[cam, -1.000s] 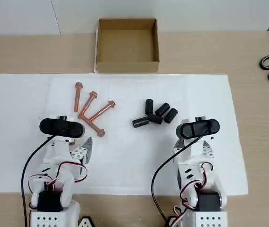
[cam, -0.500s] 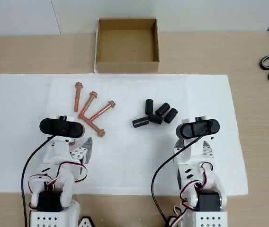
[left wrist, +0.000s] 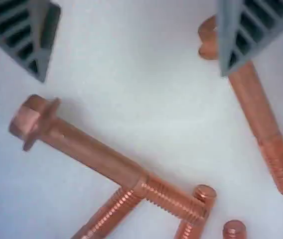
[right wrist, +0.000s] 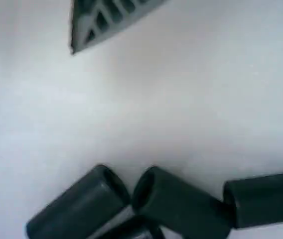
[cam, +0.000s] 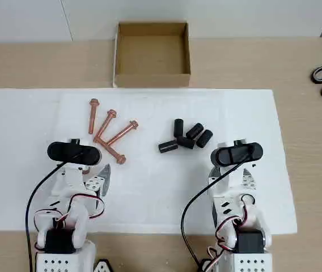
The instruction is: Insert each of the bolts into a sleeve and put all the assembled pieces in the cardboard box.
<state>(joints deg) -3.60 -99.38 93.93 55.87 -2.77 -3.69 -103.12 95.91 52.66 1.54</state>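
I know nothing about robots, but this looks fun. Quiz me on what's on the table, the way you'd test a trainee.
1. True or false: the box is empty.
2. Fill in: the black sleeves number ___.
3. What lies below the left gripper?
A. bolts
B. sleeves
C. nails

Key: 1 true; 2 five; 3 A.
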